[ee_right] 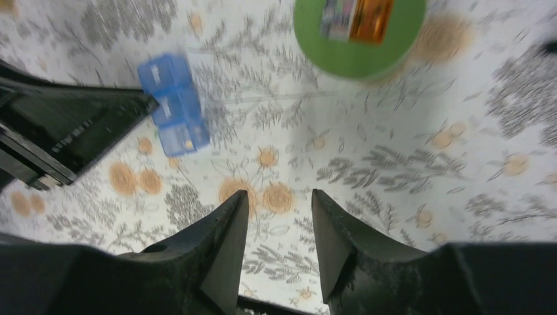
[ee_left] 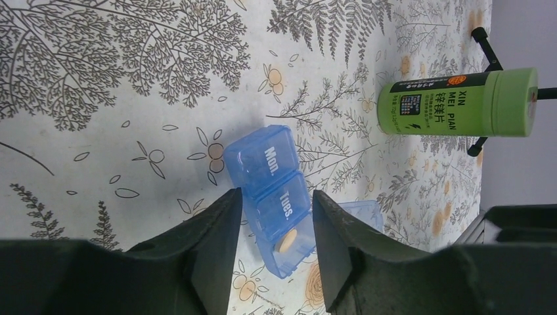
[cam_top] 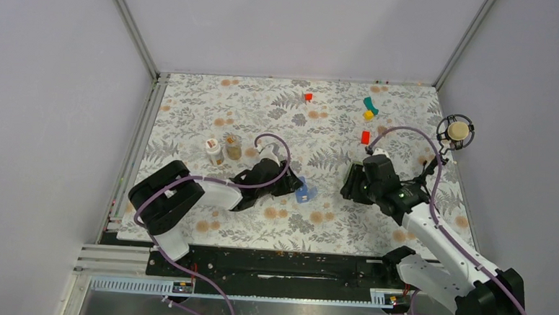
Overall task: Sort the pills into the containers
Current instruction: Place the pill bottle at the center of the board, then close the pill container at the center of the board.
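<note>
Fingers of our left arm are standing spread on both sides of the blue pill box on the desk, so we are aiming to squeeze gently, keeping its pill inside.

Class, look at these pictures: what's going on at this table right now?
A two-armed robot is sorting pills. The left gripper straddles a blue pill box at its Tues. compartment; whether it is actually clamping the box is unclear. The end compartment is open, with one tan pill inside. The right gripper hangs open and empty, a green bottle just ahead of it.
</note>
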You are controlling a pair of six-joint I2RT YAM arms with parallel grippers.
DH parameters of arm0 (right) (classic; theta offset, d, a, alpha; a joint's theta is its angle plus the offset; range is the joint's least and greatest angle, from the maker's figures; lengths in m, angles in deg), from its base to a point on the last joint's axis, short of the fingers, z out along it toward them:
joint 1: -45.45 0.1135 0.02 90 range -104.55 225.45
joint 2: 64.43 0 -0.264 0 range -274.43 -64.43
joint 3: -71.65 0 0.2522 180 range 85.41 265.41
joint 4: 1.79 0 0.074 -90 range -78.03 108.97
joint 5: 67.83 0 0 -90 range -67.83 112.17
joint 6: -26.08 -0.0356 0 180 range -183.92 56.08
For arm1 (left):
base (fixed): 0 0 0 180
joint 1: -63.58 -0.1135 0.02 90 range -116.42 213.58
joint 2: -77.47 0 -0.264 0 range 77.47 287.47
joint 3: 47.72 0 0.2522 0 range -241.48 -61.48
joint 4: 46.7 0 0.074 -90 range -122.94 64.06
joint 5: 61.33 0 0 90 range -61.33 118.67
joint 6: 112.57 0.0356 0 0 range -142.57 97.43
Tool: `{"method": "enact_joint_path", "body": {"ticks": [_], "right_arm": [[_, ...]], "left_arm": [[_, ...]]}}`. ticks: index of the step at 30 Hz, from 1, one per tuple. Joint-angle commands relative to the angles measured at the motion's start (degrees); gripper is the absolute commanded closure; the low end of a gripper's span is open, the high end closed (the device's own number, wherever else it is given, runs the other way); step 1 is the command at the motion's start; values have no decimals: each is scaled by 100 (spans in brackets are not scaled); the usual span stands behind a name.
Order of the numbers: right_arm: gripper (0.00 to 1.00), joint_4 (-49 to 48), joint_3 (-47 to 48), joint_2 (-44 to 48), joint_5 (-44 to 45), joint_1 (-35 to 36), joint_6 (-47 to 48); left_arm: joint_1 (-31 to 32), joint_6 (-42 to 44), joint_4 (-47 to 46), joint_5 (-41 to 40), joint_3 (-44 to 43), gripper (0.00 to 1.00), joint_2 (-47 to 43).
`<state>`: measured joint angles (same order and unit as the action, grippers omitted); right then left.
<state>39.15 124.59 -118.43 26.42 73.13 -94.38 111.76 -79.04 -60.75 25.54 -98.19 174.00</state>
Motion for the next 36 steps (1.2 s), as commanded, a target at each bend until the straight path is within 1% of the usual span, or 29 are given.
{"method": "enact_joint_path", "body": {"ticks": [1, 6, 12, 16, 18, 22, 28, 30, 32, 36], "right_arm": [[53, -637, -487, -49, -805, -19, -570], [59, -1147, -745, -356, -845, -18, -844], [62, -2001, -1103, -745, -965, -18, -1264], [62, -2623, -1239, -1199, -1192, -18, -1561], [63, -3134, -1316, -1418, -1331, -10, -1736], [63, -3663, -1374, -1837, -1461, -8, -1947], [60, -4515, -1450, -2426, -1905, -4, -2145], [60, -4710, -1453, -2602, -2120, -11, -2182], [60, -4872, -1464, -2717, -2309, -9, -2189], [59, -4999, -1556, -2726, -2477, -12, -2119]], "left_arm": [[117, -7, -455, -357, 61, 57, 66], [146, 6, -712, -485, 176, 62, 102], [173, -46, -754, -523, 228, 63, 86], [198, -25, -779, -454, 226, 63, 143], [203, -27, -836, -394, 239, 63, 186], [209, -6, -822, -392, 250, 63, 221], [222, -5, -791, -398, 221, 69, 300], [223, -19, -795, -390, 203, 70, 326], [241, -107, -817, -389, 212, 69, 345], [306, -265, -864, -421, 200, 68, 401]]}}
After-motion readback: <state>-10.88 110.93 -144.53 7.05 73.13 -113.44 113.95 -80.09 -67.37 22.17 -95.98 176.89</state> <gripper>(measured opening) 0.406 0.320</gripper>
